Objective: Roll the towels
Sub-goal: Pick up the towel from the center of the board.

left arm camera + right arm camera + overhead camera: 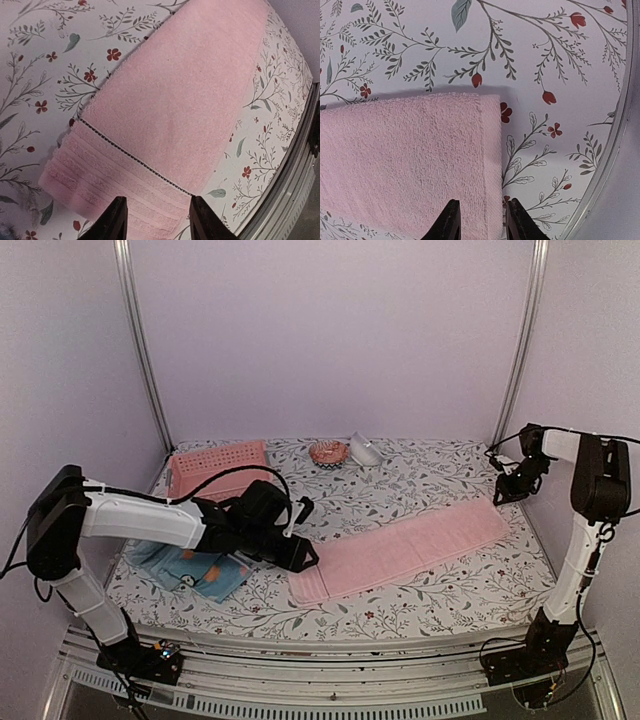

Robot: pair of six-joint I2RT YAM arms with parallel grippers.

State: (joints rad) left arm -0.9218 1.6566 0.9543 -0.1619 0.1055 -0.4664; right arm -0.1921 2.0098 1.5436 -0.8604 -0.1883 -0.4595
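Note:
A long pink towel [400,545] lies flat and unrolled, slanting across the flowered table from near left to far right. My left gripper [305,555] hovers over its banded near-left end [185,100]. Its jaws stand open [157,202] with nothing between them. Over the far-right end [405,150] my right gripper [507,490] is also open [481,205], straddling the towel's side edge from above without gripping it. A light blue towel with orange motifs [200,572] lies crumpled at the near left under my left arm.
A pink perforated basket [215,468] stands at the back left. A small patterned bowl [328,452] and a white object [365,450] sit at the back middle. The table's metal rim [295,165] runs close by the towel's near end.

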